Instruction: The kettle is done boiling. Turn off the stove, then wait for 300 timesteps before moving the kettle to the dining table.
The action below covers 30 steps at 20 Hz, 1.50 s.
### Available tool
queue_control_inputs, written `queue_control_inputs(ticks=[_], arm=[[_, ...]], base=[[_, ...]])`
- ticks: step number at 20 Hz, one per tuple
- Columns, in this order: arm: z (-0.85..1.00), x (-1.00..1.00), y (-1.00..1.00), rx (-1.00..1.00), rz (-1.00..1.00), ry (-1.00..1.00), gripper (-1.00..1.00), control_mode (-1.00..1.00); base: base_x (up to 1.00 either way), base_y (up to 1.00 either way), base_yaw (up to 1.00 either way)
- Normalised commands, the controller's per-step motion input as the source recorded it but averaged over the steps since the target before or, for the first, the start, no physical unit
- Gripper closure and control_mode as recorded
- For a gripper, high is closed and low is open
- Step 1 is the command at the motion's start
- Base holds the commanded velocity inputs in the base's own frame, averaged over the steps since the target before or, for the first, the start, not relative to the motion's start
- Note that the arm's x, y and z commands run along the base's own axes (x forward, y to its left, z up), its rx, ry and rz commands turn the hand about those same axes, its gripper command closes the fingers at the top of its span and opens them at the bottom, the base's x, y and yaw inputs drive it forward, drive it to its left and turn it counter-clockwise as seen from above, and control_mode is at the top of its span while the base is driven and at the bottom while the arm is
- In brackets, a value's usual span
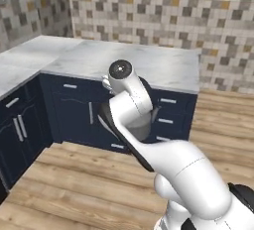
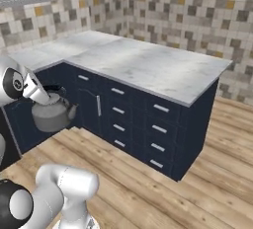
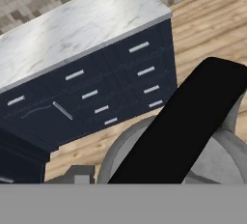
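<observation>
Kettle (image 2: 51,114) hangs in the air off the floor, in front of the navy cabinets, carried by the arm at the left of the right base view. It is a squat grey metal pot with a short spout pointing right and a black arched handle (image 3: 181,126) on top. The end effector (image 2: 40,95) comes down onto that handle from above; its fingers are drawn close together and pinch the handle, though the tips themselves are hidden by the wrist in the base views and by the handle in the hand view. In the hand view the black handle runs as a broad diagonal bar across the lower right, with the grey domed body curving below it on both sides.

Behind the kettle stands an L-shaped kitchen counter with a white-grey marble top over navy drawers (image 2: 143,124) with silver pulls. Its top is well above the kettle's level in the right base view. A mosaic tile wall (image 2: 173,11) in grey, beige and ochre backs the counter, and wood plank floor (image 2: 163,198) lies under the kettle and the arm. In the left base view the white arm (image 1: 134,110) covers the kettle.
</observation>
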Motion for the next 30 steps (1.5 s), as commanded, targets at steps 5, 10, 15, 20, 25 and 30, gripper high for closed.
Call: queue_control_inputs(ticks=[5,10,15,20,25,30], arm=[[0.00,0.00,0.00,0.00,0.00,0.00,1.00,1.00],[0.00,0.00,0.00,0.00,0.00,0.00,1.00,1.00],[0.00,0.00,0.00,0.00,0.00,0.00,1.00,1.00],[0.00,0.00,0.00,0.00,0.00,0.00,1.00,1.00],[0.00,0.00,0.00,0.00,0.00,0.00,1.00,1.00],[0.00,0.00,0.00,0.00,0.00,0.00,1.00,1.00]], base=[[0.15,-0.75,0.00],[0.25,-0.75,0.00],[0.36,-0.73,0.00],[0.37,-0.75,0.00],[0.39,-0.75,0.00],[0.40,-0.76,0.00]])
